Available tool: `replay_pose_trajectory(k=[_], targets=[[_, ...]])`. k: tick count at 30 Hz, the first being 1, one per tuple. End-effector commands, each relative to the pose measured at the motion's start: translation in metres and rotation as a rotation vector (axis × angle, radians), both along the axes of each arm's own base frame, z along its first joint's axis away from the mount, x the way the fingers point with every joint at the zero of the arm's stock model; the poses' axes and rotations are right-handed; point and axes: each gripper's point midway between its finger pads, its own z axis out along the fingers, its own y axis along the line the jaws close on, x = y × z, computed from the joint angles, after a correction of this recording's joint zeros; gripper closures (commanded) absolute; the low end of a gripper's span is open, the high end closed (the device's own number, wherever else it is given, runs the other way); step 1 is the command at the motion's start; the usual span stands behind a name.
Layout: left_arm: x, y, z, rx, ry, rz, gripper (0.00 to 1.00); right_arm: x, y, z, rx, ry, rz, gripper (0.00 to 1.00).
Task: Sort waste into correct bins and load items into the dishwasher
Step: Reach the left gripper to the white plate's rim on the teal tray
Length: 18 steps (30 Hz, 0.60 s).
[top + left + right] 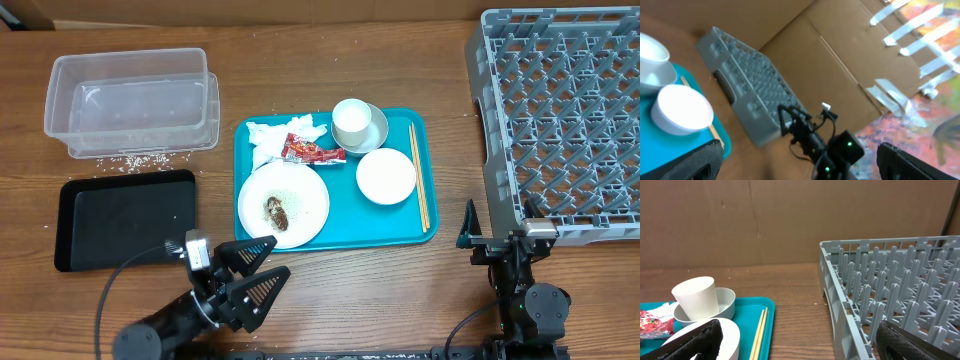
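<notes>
- The clear tub (130, 100) sits far left at the back. Loose rice grains (130, 160) lie on the table just in front of it. They are tiny and will be hard to pick up.
- The black tray (125, 220) lies in front of the tub.
- The left gripper (272, 262) is wide open and holds nothing. It is near the plate's front edge.
- On the teal tray (350, 225), the napkin (272, 135) looks soft and light, so pinch a fold that sticks up. The red wrapper (312, 150) lies partly on it. It looks thin and slippery, and its print is too small to read.
- The plate (305, 195) is hard and smooth and could break, so take it by the rim. The brown food scrap (276, 211) on it looks squishy.
- The cup (351, 120) stands in a deep bowl, with another bowl (386, 176) in front. They are probably slippery, so grab a rim.
- The chopsticks (418, 175) lie flat along the tray's right side. They are thin and hard to get under.
- The right gripper (500, 228) is wide open and empty, by the rack's front corner.
- The dish rack (560, 120) is far right, and its right side is cut off.
</notes>
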Motion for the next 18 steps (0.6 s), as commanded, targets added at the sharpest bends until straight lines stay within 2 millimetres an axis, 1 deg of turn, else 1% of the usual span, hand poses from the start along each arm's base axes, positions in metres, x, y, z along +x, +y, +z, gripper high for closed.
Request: replay_pose_trajectory(k=[1,5,6,7,9,12,15,18], targets=[[-0.001,0.0,0.032,0.154,-0.127,0.024,0.0,0.0,0.0,-0.001,0.0,-0.006,0.003,0.0],[0.021,0.005,0.04,0.316,-0.027,0.045,0.0,0.0,0.0,-0.001,0.0,-0.006,0.003,0.0],[0.03,0.006,0.045,0.368,0.004,0.034,0.0,0.0,0.0,-0.001,0.0,-0.006,0.003,0.0],[0.034,0.005,0.05,0.376,0.019,0.026,0.0,0.0,0.0,-0.001,0.0,-0.006,0.003,0.0],[0.044,0.003,0.061,0.354,0.058,-0.005,0.0,0.0,0.0,-0.001,0.0,-0.006,0.003,0.0],[0.046,-0.008,0.07,0.256,0.16,-0.108,0.0,0.0,0.0,-0.001,0.0,-0.006,0.003,0.0],[0.048,-0.017,0.084,0.217,0.09,-0.216,0.0,0.0,0.0,-0.001,0.0,-0.006,0.003,0.0],[0.051,-0.019,0.081,0.225,0.111,-0.215,0.0,0.0,0.0,-0.001,0.0,-0.006,0.003,0.0]])
